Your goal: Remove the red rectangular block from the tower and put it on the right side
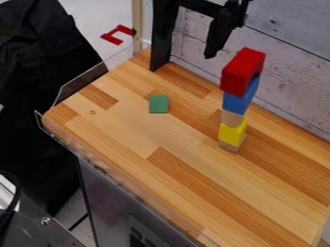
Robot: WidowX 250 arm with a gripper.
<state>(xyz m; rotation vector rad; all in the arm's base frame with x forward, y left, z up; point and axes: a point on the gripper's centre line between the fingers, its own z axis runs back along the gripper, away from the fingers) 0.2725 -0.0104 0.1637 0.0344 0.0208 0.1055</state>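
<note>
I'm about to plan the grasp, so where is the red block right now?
In the camera view, the red block sits right of centre, atop the tower, directly on the blue block.

Red block [240, 72], yellow block [230, 134], brown-striped tabletop [219, 193].

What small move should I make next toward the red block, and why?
I'd likely ease the gripper over the red block before lowering: in the view it hangs up and left of that block, which tops a narrow tower that a sideways nudge might topple.
</note>
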